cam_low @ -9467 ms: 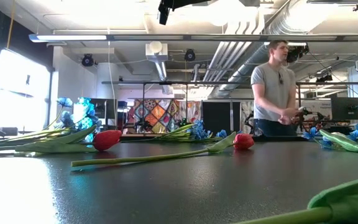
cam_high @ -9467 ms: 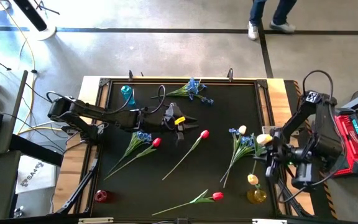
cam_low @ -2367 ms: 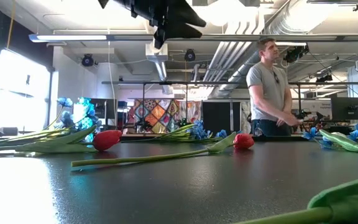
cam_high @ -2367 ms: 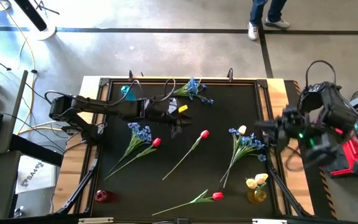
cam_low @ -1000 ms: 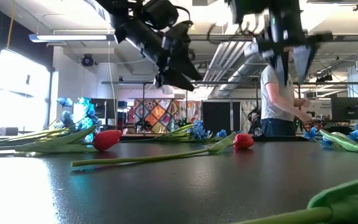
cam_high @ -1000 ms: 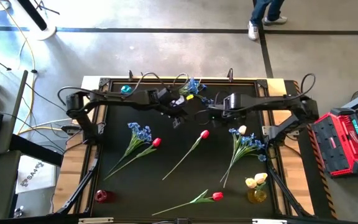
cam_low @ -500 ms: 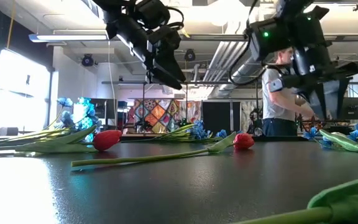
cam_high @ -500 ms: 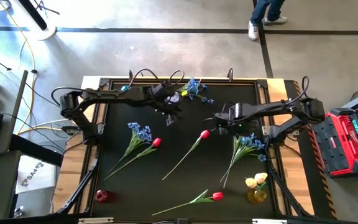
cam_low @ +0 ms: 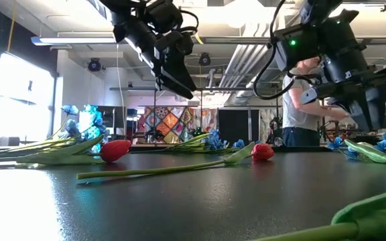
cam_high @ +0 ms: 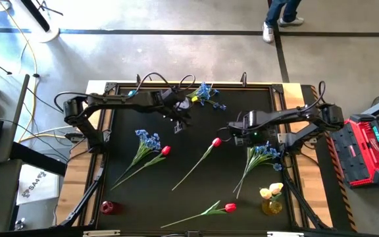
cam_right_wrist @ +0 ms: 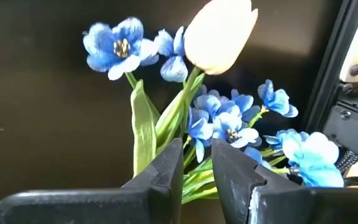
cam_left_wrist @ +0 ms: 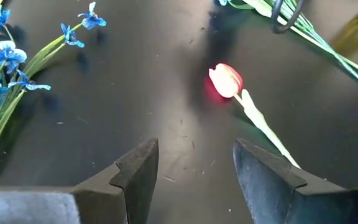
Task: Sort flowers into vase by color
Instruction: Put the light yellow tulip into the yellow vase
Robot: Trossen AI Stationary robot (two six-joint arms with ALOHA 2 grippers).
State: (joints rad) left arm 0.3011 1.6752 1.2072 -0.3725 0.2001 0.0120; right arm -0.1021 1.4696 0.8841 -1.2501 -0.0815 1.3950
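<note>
A pale yellow tulip (cam_right_wrist: 219, 34) lies on the black table among a blue spray (cam_right_wrist: 229, 121) at the right. My right gripper (cam_high: 238, 137) (cam_right_wrist: 197, 165) stands over them, pointing steeply down, its fingers drawn close with green stems below them. My left gripper (cam_high: 179, 120) (cam_left_wrist: 194, 155) hangs open above the table's far middle and holds nothing. A red tulip (cam_high: 216, 141) (cam_left_wrist: 225, 81) lies flat between the two grippers. Another blue spray (cam_high: 206, 94) lies at the far edge. A third blue spray (cam_high: 149, 139) lies with a red tulip (cam_high: 166, 151) at the left. My right gripper has the pale yellow tulip's stem (cam_right_wrist: 191, 134) below its two fingers, a short way below the bloom, perhaps with stems of the blue spray too. The fingers come from above and are still in the air over the stem. The tulip lies on the table.
A yellow vase (cam_high: 272, 207) with two pale tulips stands at the near right. A red vase (cam_high: 107, 207) is at the near left and a teal vase (cam_high: 133, 94) at the far left. One more red tulip (cam_high: 229, 208) lies near the front edge. A person (cam_low: 300, 100) stands beyond the table.
My right gripper has come down and toward the table's near right, from above the far middle to above the pale tulip and blue spray. My left gripper has drifted slightly toward the left edge. No flower has visibly moved.
</note>
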